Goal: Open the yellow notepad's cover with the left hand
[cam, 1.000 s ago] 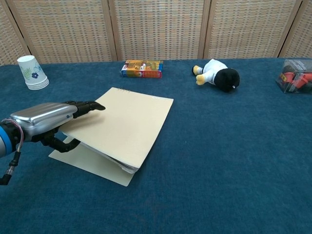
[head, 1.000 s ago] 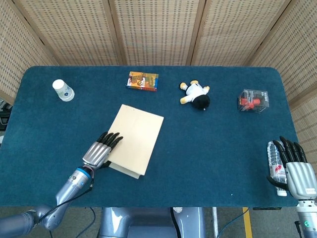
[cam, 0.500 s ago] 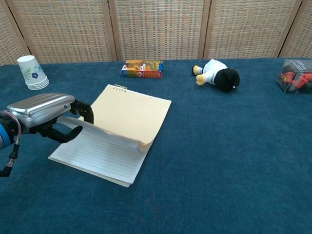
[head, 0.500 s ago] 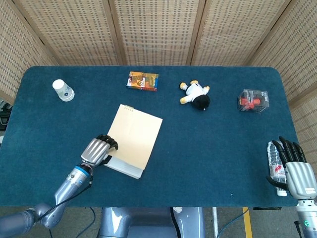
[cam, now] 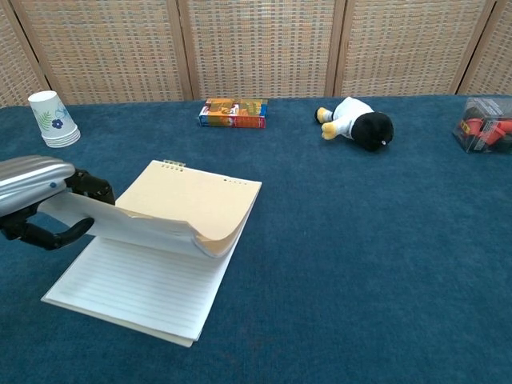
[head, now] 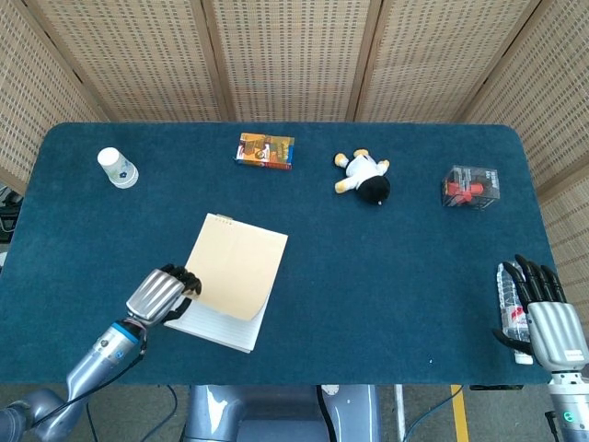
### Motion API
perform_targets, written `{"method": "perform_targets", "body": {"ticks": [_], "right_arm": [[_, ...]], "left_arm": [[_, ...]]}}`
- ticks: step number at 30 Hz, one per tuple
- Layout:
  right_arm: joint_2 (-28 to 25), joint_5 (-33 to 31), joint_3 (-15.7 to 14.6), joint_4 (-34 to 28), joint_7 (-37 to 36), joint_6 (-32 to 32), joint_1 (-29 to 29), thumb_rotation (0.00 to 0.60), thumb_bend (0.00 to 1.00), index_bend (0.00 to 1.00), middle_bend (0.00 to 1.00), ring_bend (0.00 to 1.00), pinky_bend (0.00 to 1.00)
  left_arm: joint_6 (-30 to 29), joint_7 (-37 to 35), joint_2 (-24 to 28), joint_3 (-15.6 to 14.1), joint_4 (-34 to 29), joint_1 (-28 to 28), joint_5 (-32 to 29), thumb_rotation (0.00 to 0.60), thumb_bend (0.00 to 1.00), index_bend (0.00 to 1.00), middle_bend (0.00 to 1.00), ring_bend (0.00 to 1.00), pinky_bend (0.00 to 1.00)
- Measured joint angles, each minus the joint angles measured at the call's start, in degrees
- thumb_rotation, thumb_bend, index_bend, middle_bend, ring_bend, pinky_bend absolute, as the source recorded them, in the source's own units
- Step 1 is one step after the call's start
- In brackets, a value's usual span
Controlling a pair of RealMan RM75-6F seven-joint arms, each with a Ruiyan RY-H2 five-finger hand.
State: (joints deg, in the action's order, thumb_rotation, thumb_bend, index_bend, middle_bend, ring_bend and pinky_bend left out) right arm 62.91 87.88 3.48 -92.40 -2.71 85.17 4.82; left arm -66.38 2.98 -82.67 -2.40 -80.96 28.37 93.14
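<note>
Peeling back nicely: the left hand (cam: 36, 200) pinches the yellow notepad's cover (cam: 188, 212), lifted higher than a second ago, lined pages showing, near the table's front-left. Nearly open.

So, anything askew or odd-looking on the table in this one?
The yellow notepad lies skewed to the table edge, and the left hand grips its curled cover together with some lined pages. The plush penguin lies tipped over.
</note>
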Motion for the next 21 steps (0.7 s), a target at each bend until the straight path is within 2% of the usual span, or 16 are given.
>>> {"method": "perform_targets", "body": {"ticks": [3, 7, 10, 16, 21], "right_arm": [[0.1, 0.1, -0.1, -0.1, 0.4, 0.0, 0.0, 0.6, 0.0, 0.0, 0.0, 0.0, 0.0], [0.4, 0.3, -0.3, -0.1, 1.1, -0.1, 0.0, 0.6, 0.0, 0.0, 0.0, 0.0, 0.0], [0.5, 0.3, -0.3, -0.2, 1.3, 0.0, 0.0, 0.6, 0.0, 0.0, 0.0, 0.0, 0.0], [0.5, 0.4, -0.4, -0.2, 1.3, 0.0, 0.0, 0.6, 0.0, 0.0, 0.0, 0.0, 0.0], [0.5, 0.5, -0.4, -0.2, 1.1, 0.0, 0.0, 0.6, 0.0, 0.0, 0.0, 0.0, 0.0]], "left_arm": [[-2.5, -2.6, 2.8, -3.2, -0.9, -1.1, 3.9, 0.6, 0.58, 0.78, 0.54, 0.37, 0.37], [-4.8, -6.2, 8.3, -8.9, -4.4, -2.6, 9.2, 0.6, 0.58, 0.8, 0.56, 0.38, 0.38], [-5.6, -7.1, 11.7, -11.6, -7.5, -3.5, 11.1, 0.6, 0.58, 0.8, 0.56, 0.38, 0.39], [-5.6, -5.8, 14.8, -13.5, -11.2, -4.7, 11.8, 0.6, 0.58, 0.8, 0.56, 0.38, 0.39], [-5.5, -4.7, 16.0, -13.6, -13.3, -5.2, 11.4, 0.6, 0.59, 0.82, 0.58, 0.4, 0.4]]}}
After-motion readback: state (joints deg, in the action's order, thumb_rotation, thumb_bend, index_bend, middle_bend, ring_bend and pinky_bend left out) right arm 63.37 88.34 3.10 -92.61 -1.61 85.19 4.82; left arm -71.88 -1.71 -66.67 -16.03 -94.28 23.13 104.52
